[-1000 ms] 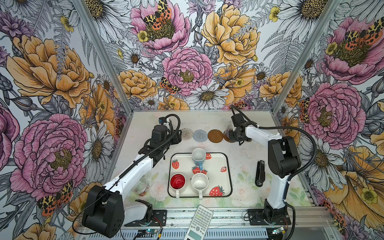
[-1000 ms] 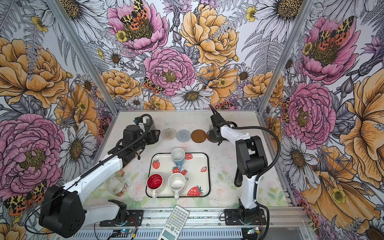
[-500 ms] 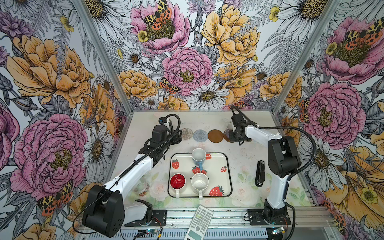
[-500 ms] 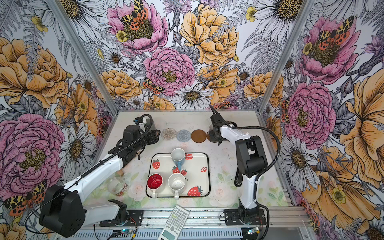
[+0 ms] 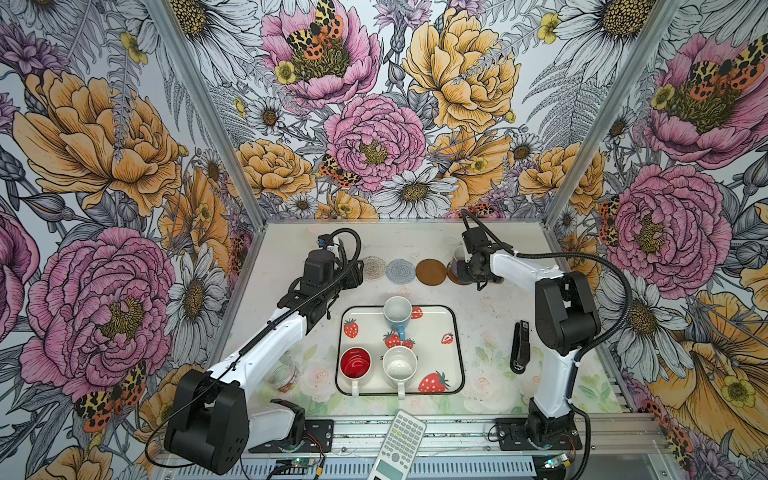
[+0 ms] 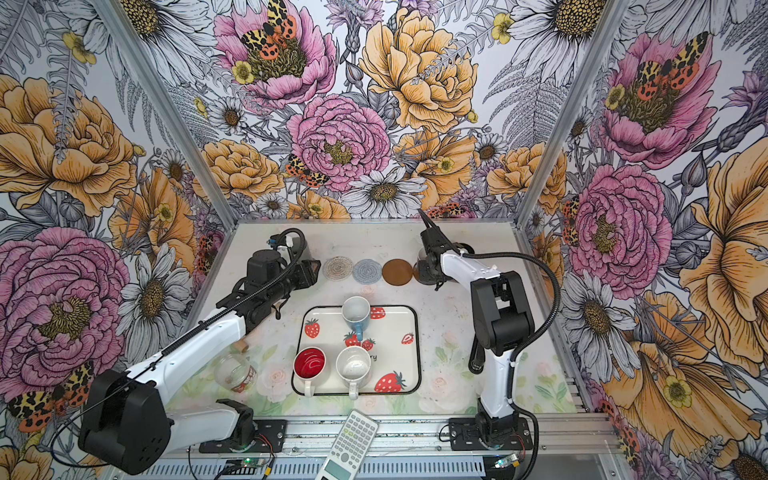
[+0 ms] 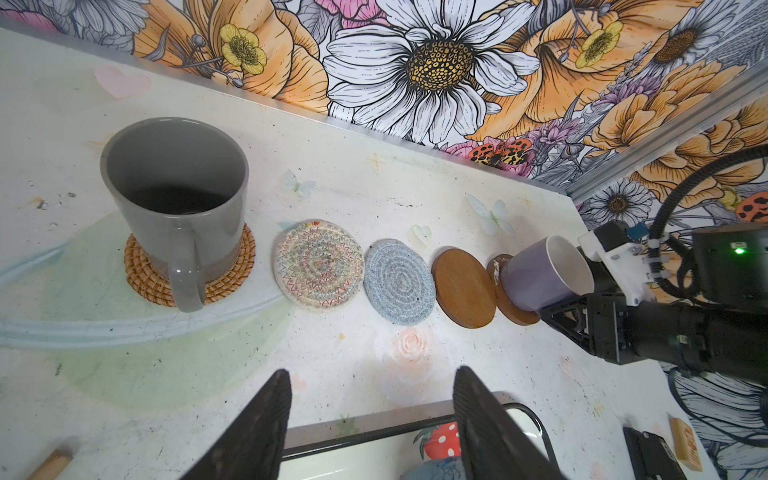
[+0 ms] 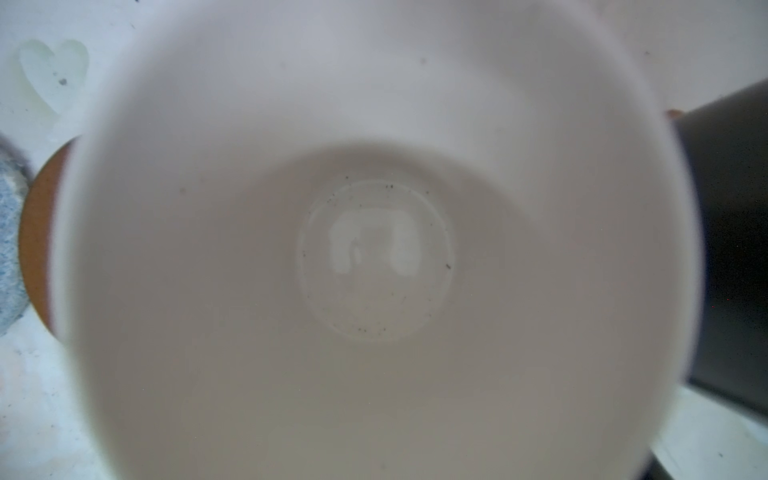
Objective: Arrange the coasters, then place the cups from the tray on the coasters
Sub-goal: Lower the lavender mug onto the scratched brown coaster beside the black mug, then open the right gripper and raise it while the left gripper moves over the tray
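My left gripper [image 7: 372,374] hangs released and empty beside the tray [image 5: 436,357], which holds three cups [image 5: 400,363]. To the right, the lavender cup [image 7: 540,278] sits on the end brown coaster [image 7: 509,303]. I cannot tell whether my right gripper [image 7: 569,307] grips it, so next I'd let go and lift clear.

A robot test booth here: flower-print walls [image 5: 374,137] on a metal frame [image 5: 210,116], two arms [image 5: 266,345] bolted to a front rail [image 5: 457,430].

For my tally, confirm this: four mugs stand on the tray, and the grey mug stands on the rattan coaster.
Wrong count. Three mugs stand on the tray, not four: light blue mug, red-lined mug, speckled mug, as both top views show. The grey mug stands on the rattan coaster.
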Controlling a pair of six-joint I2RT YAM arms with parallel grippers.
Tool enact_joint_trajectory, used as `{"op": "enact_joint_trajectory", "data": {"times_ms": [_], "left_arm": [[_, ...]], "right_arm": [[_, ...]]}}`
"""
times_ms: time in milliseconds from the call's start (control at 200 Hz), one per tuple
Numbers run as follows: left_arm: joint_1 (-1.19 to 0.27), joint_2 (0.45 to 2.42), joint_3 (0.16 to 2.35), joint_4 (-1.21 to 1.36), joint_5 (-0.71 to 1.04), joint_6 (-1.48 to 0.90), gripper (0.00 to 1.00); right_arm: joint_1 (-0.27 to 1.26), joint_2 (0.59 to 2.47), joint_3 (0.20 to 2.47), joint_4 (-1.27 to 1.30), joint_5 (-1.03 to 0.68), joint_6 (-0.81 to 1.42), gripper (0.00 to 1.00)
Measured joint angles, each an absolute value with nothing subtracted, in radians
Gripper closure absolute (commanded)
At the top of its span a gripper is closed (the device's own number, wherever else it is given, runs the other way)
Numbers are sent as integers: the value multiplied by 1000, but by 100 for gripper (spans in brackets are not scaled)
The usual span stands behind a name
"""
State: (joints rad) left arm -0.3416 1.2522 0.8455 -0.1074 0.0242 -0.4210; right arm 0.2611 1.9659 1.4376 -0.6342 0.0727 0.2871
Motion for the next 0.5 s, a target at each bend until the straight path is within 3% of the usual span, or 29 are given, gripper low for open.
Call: {"op": "enact_joint_trajectory", "data": {"times_ms": [230, 500], "left_arm": [[-342, 1249, 846, -108, 24, -421, 36], [-342, 1225, 846, -125, 24, -421, 36]], "right_arm": [[261, 1957, 1433, -623, 73, 288, 46], [261, 1837, 1370, -616, 68, 295, 42]]}}
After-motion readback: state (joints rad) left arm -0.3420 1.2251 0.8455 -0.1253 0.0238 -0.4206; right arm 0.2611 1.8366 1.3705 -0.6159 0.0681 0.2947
